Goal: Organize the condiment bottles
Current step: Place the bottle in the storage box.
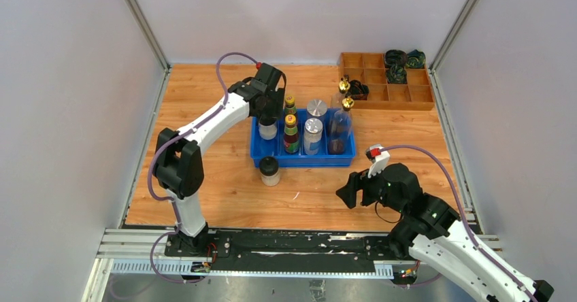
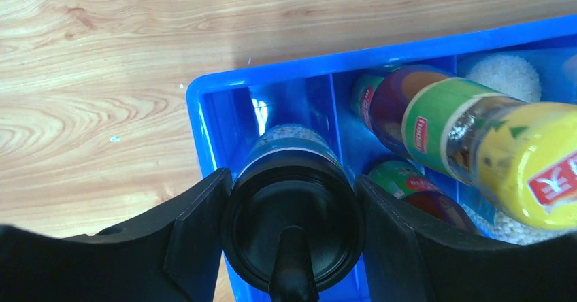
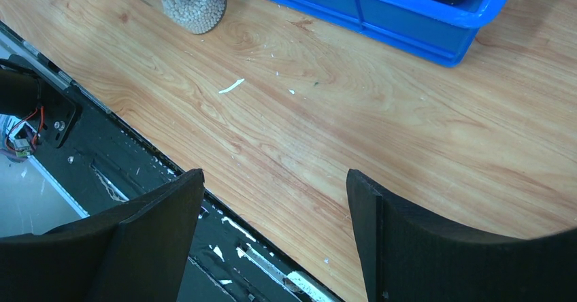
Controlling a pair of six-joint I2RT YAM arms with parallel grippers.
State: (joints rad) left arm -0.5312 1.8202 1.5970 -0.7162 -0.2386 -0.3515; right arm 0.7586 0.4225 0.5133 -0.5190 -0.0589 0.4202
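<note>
The left arm's fingers are gripping a black-capped jar by its cap, one finger pressing on each side. They are holding it upright inside the leftmost compartment of the blue bin, at the middle left of the overhead view. The jar's long axis is running straight down from the fingers into that cell, so the coming move is probably turning on a plain vertical relation: lowering or letting go without tilting. Whether the base is already resting on the bin floor cannot be told. A yellow-capped sauce bottle is standing in the neighbouring cell to the right, close to the jar but apart from it. The second black-capped jar is standing upright on the bench, just below the bin's lower left corner in the overhead view, straight below the left fingers and to the left of the right ones. The right arm's fingers are hanging spread open and empty over the bench at the lower right.
</note>
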